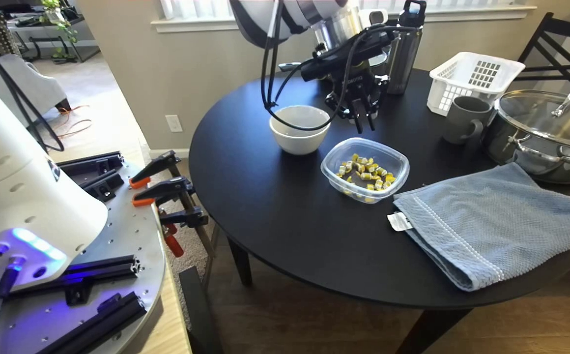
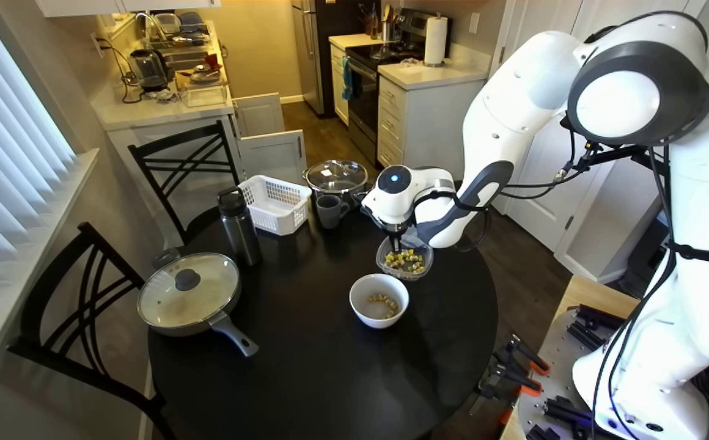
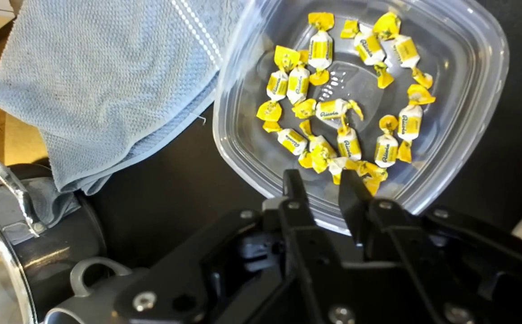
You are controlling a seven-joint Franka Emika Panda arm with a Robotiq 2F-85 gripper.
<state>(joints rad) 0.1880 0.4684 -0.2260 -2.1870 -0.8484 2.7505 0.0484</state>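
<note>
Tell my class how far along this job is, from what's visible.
Looks partly done: some candies lie in the bowl. In hand: nothing; the open gripper hovers by the edge of the tub. Left, probably: the many candies in that tub.

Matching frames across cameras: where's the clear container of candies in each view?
In an exterior view: clear container, right of centre at mid-height; grey mug to its upper right.
In an exterior view: clear container, just right of centre, below mid-height; grey mug to its upper left.
Wrist view: clear container, upper right, cut off by the top edge; grey mug at lower left.
Shared landmark: the grey mug, beside the lidded pot.
</note>
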